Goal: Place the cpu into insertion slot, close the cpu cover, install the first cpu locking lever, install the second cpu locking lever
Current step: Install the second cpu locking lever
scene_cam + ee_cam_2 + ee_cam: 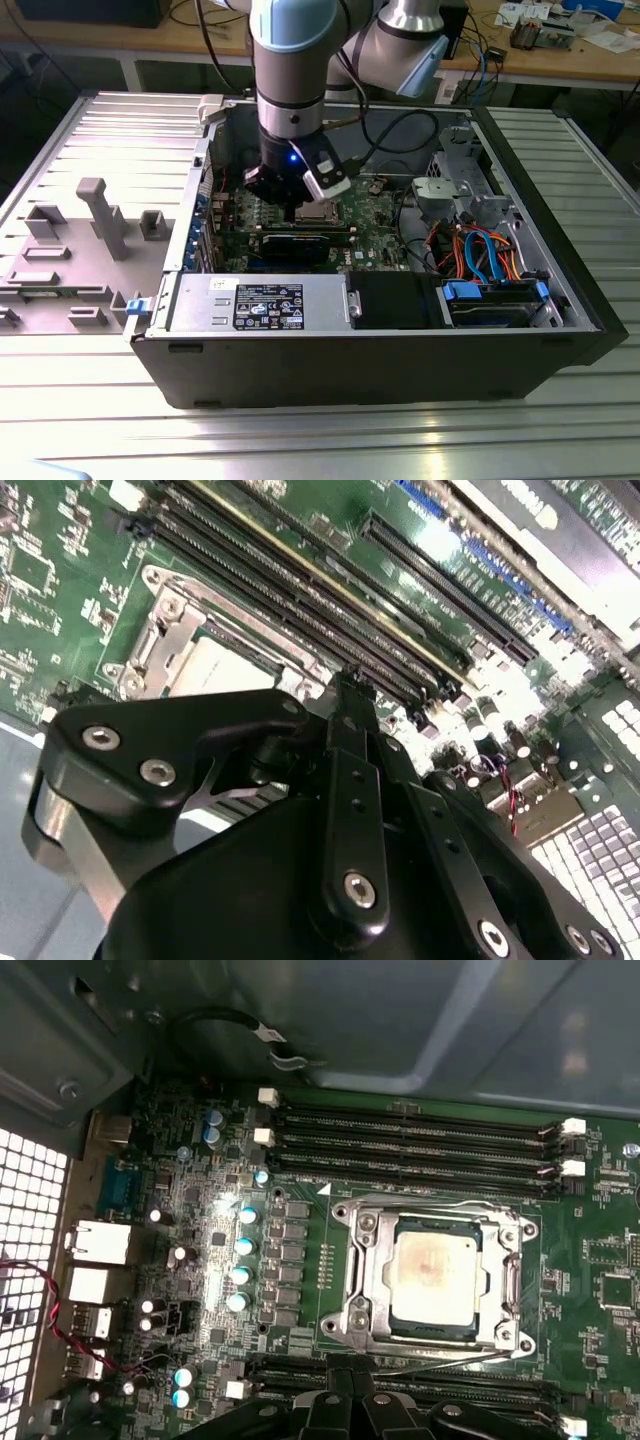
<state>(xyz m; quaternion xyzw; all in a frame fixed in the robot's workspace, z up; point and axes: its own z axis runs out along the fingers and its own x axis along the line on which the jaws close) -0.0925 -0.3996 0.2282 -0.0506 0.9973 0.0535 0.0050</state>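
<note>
My black claw hangs low over the green circuit board inside the open dark-grey computer case. In the second wrist view its black fingers look drawn close together with nothing visible between them, though I would not swear to that from this angle.

Just beyond my fingertips in the first wrist view lies the insertion slot, a square socket with a pale metal rim set into the board. The cpu, a small flat square chip with a silver-grey metal top carrying a faint tan stain, already sits inside that socket, level and square to it. The cpu cover, a thin silver metal frame with a large square window, lies down around the chip, so the chip shows through the window. A thin wire lever runs along the socket edge nearest my claw, between me and the chip; whether it is latched I cannot tell. So the socket lies straight ahead of my fingertips, close by.

Past the socket, long black memory slots run parallel to its far edge, and beyond them the grey metal case wall. The case rests on a ribbed grey metal tabletop.
</note>
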